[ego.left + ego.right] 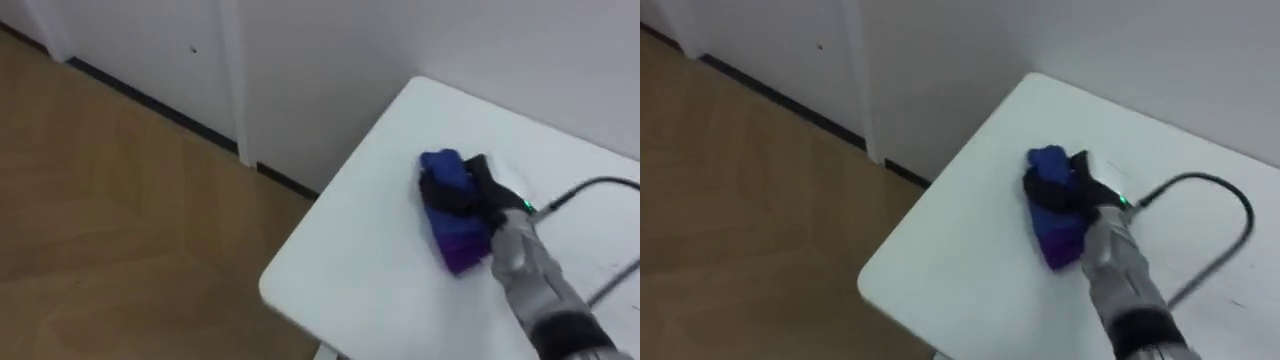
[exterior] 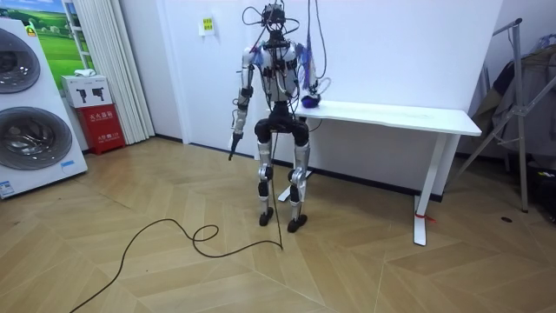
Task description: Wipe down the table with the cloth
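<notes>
Right hand (image 1: 461, 192) atop blue cloth (image 1: 460, 243), corner of white table (image 1: 345, 272), beside wall (image 1: 330, 70)

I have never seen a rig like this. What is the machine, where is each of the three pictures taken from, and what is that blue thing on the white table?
The machine is a humanoid robot: it stands on two legs and has two arms that end in fingered hands. The left eye view and the right eye view come from a stereo camera on its head, looking down at its work. The room view comes from a camera standing some way off and shows the whole robot at the end of a white table by the wall. Near the table's corner lies a blue and purple cloth. The dark right hand rests on it, fingers curled round the cloth. The left hand hangs at the robot's side.
</notes>
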### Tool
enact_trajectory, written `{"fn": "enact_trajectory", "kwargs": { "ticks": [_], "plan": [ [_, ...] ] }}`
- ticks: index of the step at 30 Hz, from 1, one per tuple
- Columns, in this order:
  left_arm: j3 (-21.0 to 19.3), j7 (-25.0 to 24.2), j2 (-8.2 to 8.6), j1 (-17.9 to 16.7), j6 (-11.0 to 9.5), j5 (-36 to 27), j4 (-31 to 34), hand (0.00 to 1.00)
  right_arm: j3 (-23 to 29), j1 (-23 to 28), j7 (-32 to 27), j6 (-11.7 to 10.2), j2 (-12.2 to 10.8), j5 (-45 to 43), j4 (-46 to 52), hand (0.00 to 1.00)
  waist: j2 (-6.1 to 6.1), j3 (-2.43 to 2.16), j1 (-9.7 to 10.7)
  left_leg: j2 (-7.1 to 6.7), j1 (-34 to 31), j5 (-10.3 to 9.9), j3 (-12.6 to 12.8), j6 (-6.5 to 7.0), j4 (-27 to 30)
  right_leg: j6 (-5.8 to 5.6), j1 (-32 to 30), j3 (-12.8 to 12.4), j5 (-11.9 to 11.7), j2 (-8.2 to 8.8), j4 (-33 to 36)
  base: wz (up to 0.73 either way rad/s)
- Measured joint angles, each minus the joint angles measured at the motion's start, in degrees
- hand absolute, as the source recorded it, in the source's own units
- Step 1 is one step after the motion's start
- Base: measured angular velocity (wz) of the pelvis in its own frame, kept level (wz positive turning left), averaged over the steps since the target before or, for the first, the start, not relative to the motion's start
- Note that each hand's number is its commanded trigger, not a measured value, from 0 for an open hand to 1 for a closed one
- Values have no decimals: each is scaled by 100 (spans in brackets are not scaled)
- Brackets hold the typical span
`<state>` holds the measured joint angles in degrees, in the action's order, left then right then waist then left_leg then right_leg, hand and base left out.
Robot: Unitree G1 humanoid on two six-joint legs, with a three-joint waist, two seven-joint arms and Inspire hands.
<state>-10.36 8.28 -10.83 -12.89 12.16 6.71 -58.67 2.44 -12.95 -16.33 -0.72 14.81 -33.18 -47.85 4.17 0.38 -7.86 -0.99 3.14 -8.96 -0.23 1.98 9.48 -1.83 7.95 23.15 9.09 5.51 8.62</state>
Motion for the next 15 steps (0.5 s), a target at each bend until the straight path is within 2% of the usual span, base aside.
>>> {"fn": "enact_trajectory", "kwargs": {
  "ticks": [2, 4, 6, 7, 8, 11, 12, 13, 14, 15],
  "plan": [
    [-195, -5, -1, -1, -1, 117, 153, 0, 376, 213, -151, -74, 88, -4, -136, 100, -21, -20, 115, 6, 69, -43, 56, 22, 9, -2, 44, -87, 1, -7, 2, -13],
    [-306, 6, -13, 88, -99, 121, 256, 0, 686, 563, -381, -89, 182, -2, -156, 100, -102, -77, 212, 18, 155, -70, 138, 28, 11, -11, 125, -120, 4, -3, 9, -24],
    [-239, 13, -1, 138, -172, 46, 260, 0, 712, 691, -519, -89, 216, 40, -183, 100, -199, -148, 318, 25, 219, -123, 189, 28, 41, -23, 208, -138, 4, -3, 12, -26],
    [-168, 15, 2, 206, -177, 34, 269, 0, 696, 729, -578, -84, 222, 128, -191, 100, -236, -161, 372, 29, 287, -138, 204, 23, 59, -30, 270, -137, 8, -2, 19, -16],
    [-148, 20, 11, 259, -179, 24, 267, 0, 680, 718, -594, -73, 221, 145, -187, 100, -248, -155, 381, 33, 333, -141, 226, 20, 58, -38, 301, -141, 13, -2, 25, -22],
    [119, 15, 107, 513, -181, -40, 254, 0, 421, 525, -583, 313, 69, 131, -64, 100, -349, -157, 262, 108, 418, -183, 465, 0, 101, -9, 191, -284, 47, -1, 253, -43],
    [303, 3, 131, 667, -185, -51, 172, 0, 234, 307, -494, 671, -29, 135, 34, 100, -377, -148, 176, 150, 400, -202, 592, -13, 152, 33, 38, -299, 100, 29, 481, -73],
    [535, 0, 132, 915, -179, -90, -58, 0, -142, 124, -323, 1017, -110, 131, 240, 100, -368, -143, -29, 195, 368, -210, 827, -30, 179, 101, -209, -360, 187, 80, 813, -91],
    [644, -4, 134, 1022, -171, -105, -146, 0, -403, -9, -185, 1157, -187, 117, 359, 100, -366, -129, -124, 236, 338, -211, 974, -42, 213, 132, -360, -389, 215, 124, 990, -117],
    [776, -9, 153, 1253, -165, -102, -314, 0, -956, -384, 67, 1324, -421, -92, 471, 100, -338, -71, -318, 314, 267, -225, 1228, -73, 314, 190, -679, -388, 277, 180, 1375, -98]
  ]
}}
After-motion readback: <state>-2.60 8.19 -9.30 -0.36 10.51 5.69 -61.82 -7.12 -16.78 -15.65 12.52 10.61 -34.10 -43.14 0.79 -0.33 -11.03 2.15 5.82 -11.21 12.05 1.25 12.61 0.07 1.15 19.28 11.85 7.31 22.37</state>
